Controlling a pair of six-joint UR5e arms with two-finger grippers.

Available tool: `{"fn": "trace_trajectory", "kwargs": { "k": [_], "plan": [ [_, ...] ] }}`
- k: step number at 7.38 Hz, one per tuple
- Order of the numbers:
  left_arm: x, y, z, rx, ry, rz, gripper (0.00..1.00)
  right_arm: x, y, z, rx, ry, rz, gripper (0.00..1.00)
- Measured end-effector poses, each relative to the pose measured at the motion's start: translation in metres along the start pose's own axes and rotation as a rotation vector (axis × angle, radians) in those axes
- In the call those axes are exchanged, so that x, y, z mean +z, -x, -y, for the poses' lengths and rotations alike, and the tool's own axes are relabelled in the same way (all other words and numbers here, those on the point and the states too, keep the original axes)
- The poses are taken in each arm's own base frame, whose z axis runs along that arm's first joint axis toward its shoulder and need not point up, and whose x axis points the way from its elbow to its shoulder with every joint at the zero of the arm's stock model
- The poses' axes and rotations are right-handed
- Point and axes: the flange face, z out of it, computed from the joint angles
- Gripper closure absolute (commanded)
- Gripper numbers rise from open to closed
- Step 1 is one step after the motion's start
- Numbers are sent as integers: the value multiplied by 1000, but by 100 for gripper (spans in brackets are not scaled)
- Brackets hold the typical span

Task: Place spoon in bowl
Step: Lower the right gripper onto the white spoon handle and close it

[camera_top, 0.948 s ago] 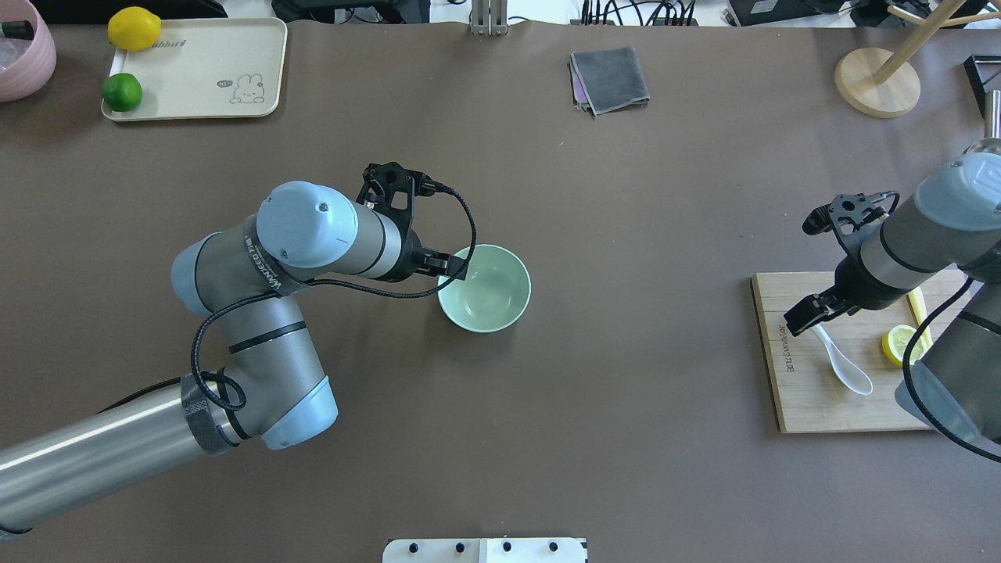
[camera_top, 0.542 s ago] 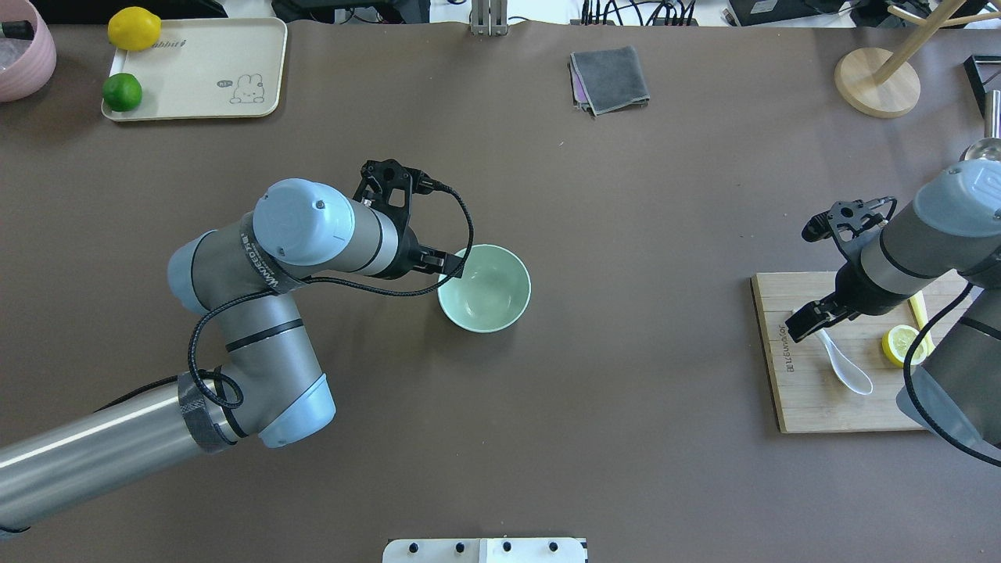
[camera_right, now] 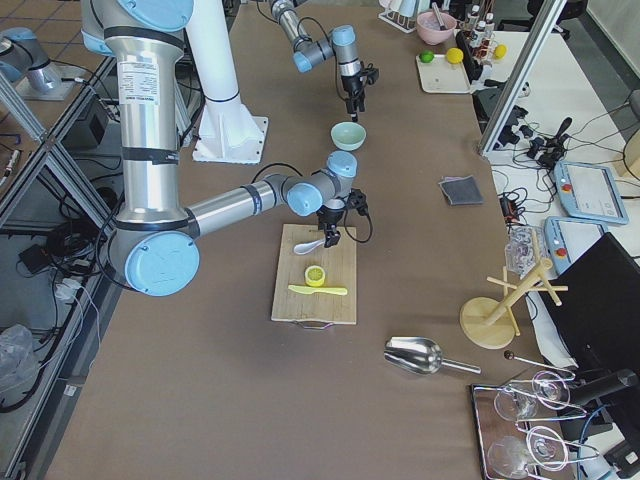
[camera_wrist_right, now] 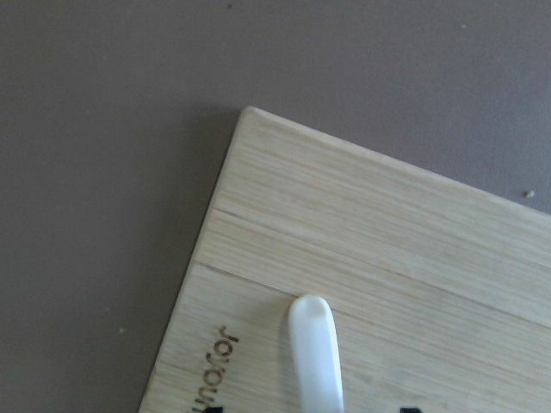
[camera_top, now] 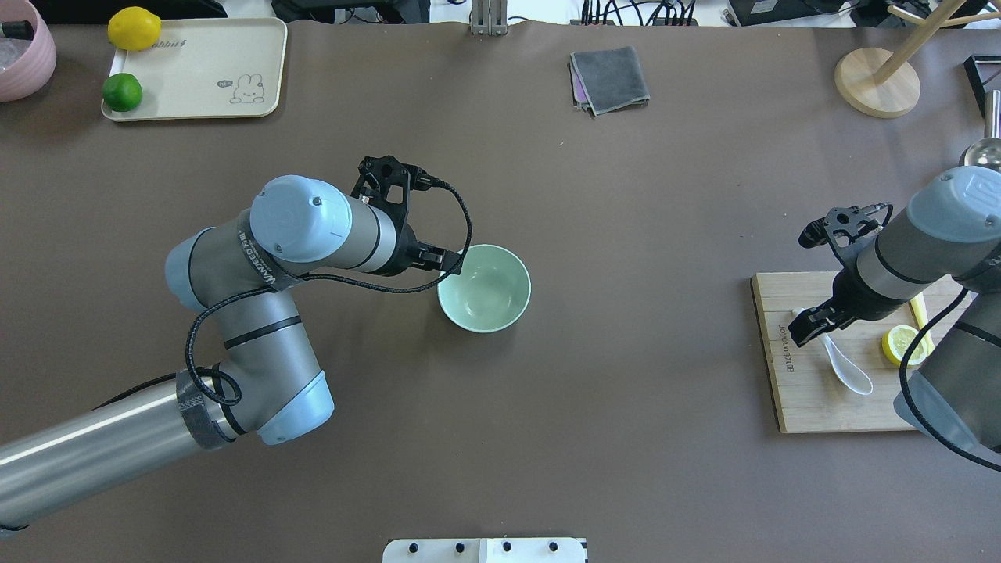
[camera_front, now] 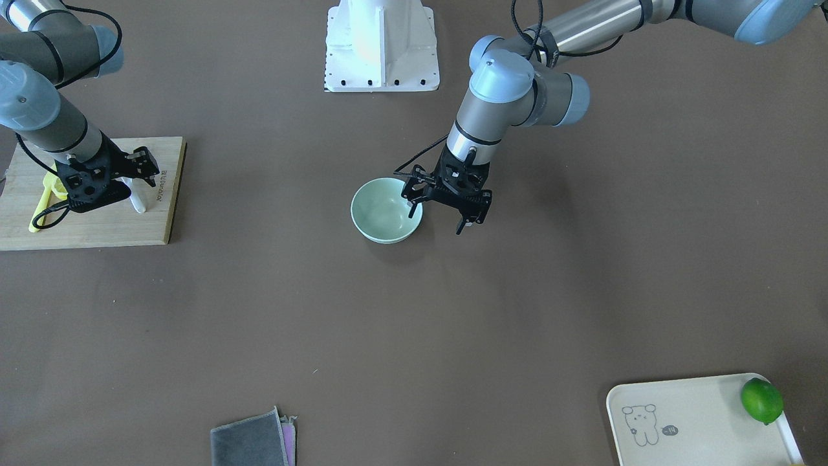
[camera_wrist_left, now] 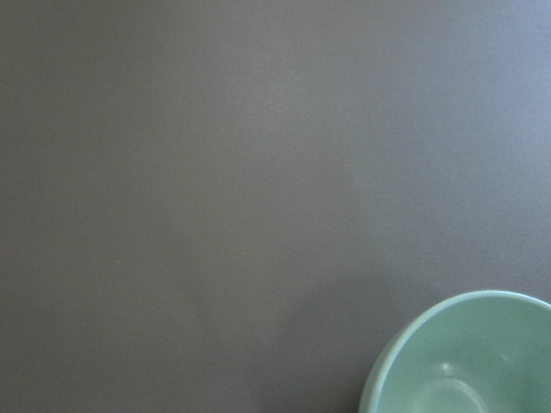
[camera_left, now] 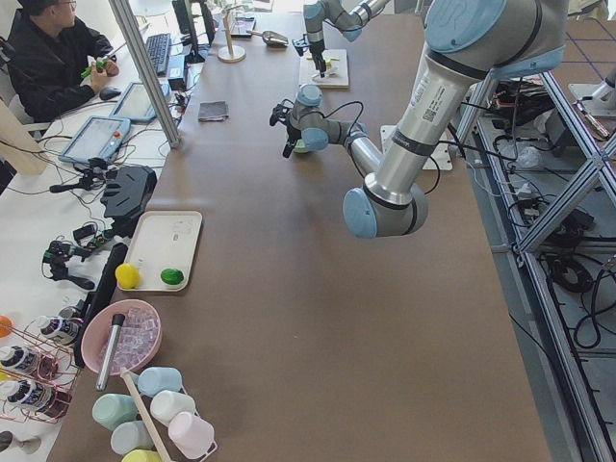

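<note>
The brown table is carrying everything here. The left arm is reaching in toward the middle, and the right arm is bending down over a wooden board that is lying at the right side. A cream tray is sitting at the far left corner, well apart from the arms. The bowl is standing upright near the table's middle with nothing inside. A grey cloth is lying folded near the far edge. The left gripper is hanging spread open at the bowl's rim, with one finger over the inside and the other outside; whether it is touching the rim I cannot tell. The right gripper is closing, its two fingers on either side of the handle end of the spoon and apart from it. The spoon is lying flat on the board, well apart from the bowl. A lemon slice and a yellow knife are lying beside it on the board. A lemon and a lime are resting on the tray
</note>
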Motion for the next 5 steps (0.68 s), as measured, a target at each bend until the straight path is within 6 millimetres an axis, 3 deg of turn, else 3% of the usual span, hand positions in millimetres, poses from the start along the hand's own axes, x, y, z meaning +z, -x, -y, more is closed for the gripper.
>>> {"fn": "trace_trajectory", "kwargs": {
  "k": [2,3,5],
  "plan": [
    [-1,2,2,-2,-11,5,2,4,0,-1,-1,6,-4,87],
    [-2,5,4,-4,-27,16,2,6,0,-1,-2,9,-4,100],
    [-2,12,4,-6,-40,33,2,4,3,1,-9,6,0,100]
  ]
}}
